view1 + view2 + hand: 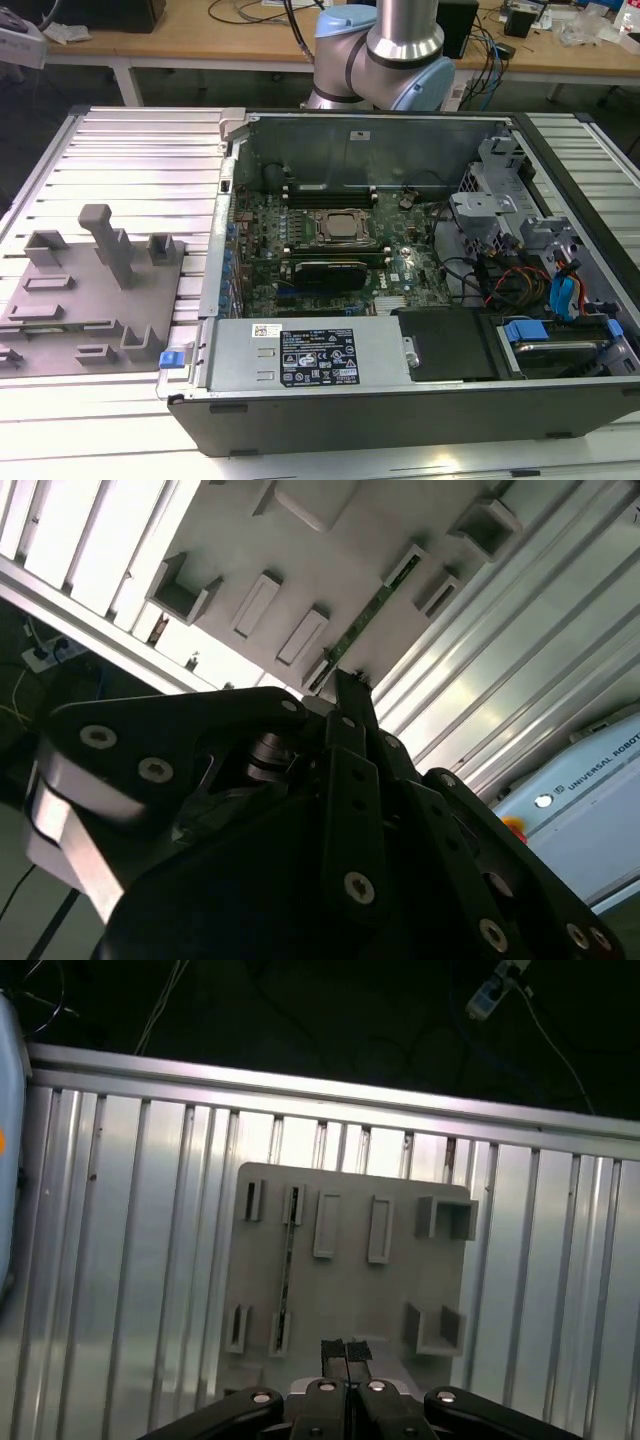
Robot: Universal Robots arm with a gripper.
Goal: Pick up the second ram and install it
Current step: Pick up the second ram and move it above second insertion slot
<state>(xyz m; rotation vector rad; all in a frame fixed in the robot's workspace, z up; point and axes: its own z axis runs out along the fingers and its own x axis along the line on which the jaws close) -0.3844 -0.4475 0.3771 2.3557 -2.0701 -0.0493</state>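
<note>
One second ram (287, 1270) edge-up in holder tray (350, 1295), offset from my gripper (346, 1350); jaws together, empty. I'd centre squarely over thin edge.

We see a matt plastic holder tray (345, 1290), a ribbed table (120, 1260) of sheeny bare metal, a matt black gripper (346, 1348), and the second ram (286, 1265) of dull circuit-board

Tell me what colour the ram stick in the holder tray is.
Green. The second ram shows it best in the second wrist view, in the grey holder tray.
</note>
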